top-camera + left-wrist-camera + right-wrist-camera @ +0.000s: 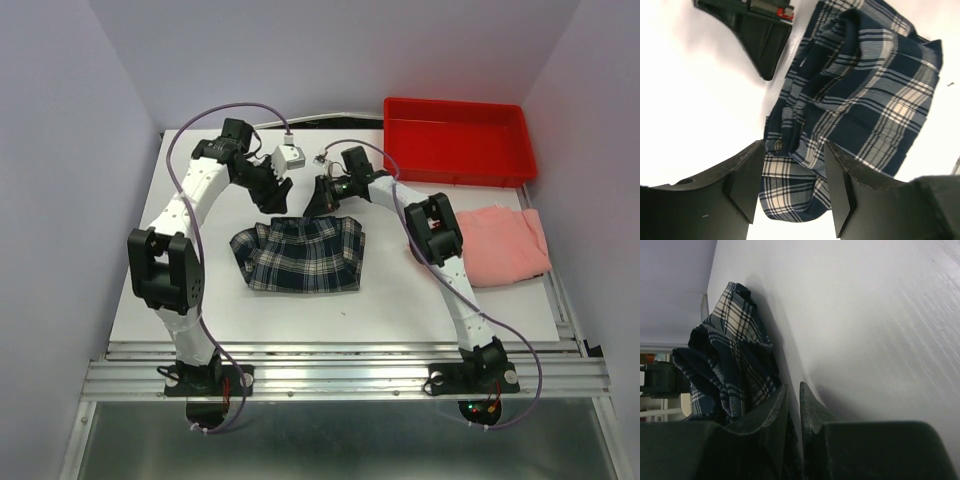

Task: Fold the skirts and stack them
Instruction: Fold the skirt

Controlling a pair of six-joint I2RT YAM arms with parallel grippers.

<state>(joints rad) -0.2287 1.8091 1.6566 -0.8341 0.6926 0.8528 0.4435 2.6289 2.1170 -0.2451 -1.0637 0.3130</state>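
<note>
The plaid skirt (300, 255) lies folded in the middle of the table. It also shows in the left wrist view (870, 100) and the right wrist view (725, 355). My left gripper (278, 195) hovers over the skirt's back left corner with its jaws open and empty (792, 145). My right gripper (318, 200) is at the skirt's back edge. Its jaws (792, 385) are nearly closed, with no cloth pinched between them. It also shows in the left wrist view (760, 35). The salmon-pink skirt (505, 245) lies at the right, partly under the right arm.
A red plastic tray (460, 178) stands at the back right, behind the pink skirt. The white table's front edge (330, 340) runs just ahead of the plaid skirt. Walls close in the left, back and right.
</note>
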